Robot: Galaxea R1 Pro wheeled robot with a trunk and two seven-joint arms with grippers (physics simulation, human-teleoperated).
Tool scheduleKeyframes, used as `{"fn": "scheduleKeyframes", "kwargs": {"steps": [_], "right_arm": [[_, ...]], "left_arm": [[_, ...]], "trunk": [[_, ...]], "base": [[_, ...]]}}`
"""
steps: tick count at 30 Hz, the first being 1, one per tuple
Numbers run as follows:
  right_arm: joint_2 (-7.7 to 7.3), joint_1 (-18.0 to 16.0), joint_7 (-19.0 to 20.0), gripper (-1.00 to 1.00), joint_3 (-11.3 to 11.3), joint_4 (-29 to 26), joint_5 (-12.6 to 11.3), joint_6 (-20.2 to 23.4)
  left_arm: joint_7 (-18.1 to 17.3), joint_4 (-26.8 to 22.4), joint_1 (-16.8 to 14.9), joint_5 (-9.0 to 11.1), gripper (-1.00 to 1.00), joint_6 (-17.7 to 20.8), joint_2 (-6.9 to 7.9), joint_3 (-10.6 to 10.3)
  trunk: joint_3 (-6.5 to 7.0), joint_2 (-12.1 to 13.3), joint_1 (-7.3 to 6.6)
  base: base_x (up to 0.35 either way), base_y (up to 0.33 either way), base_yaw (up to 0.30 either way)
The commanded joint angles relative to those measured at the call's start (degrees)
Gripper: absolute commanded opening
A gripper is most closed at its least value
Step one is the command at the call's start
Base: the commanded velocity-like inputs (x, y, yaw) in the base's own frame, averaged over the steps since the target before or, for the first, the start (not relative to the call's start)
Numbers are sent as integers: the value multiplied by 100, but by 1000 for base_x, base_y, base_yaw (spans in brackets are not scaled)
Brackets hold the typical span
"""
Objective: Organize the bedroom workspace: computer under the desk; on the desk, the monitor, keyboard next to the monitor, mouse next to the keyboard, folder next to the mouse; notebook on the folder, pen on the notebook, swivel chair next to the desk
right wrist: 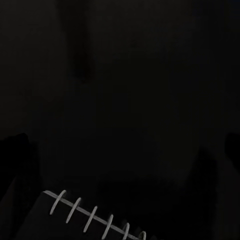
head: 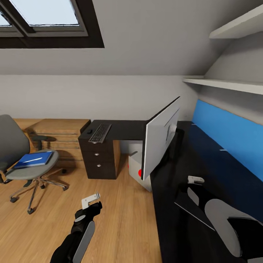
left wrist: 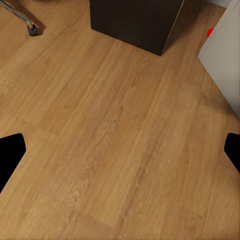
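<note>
Right gripper (head: 194, 179) spread above notebook (right wrist: 95, 217) on desk (head: 171, 204), nothing pinched. Left gripper (head: 91, 201) spread over floor. Advice: centre fingers over spiral edge, descend gently.

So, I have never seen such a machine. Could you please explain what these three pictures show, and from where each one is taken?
This is a simulated robot with two arms. The large picture comes from its head camera. Its left tool hangs over the wooden floor; its right tool is above the black desk. On the desk stand a monitor and, farther away, a keyboard with a small mouse beside it. A blue folder lies on the swivel chair.

The other two pictures come from cameras near each tool. The left one looks down at the floor, its fingers wide apart and empty. The right one is dark and shows a spiral-bound notebook. Nothing is held.
</note>
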Motion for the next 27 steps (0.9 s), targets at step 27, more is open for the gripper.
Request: {"fn": "scheduleKeyframes", "kwargs": {"steps": [27], "right_arm": [[-2, 4, -23, 100, 14, 19, -29, 41]], "left_arm": [[11, 242, -3, 47, 100, 15, 28, -11]], "trunk": [[-80, -164, 89]], "base": [[-41, 0, 0]]}}
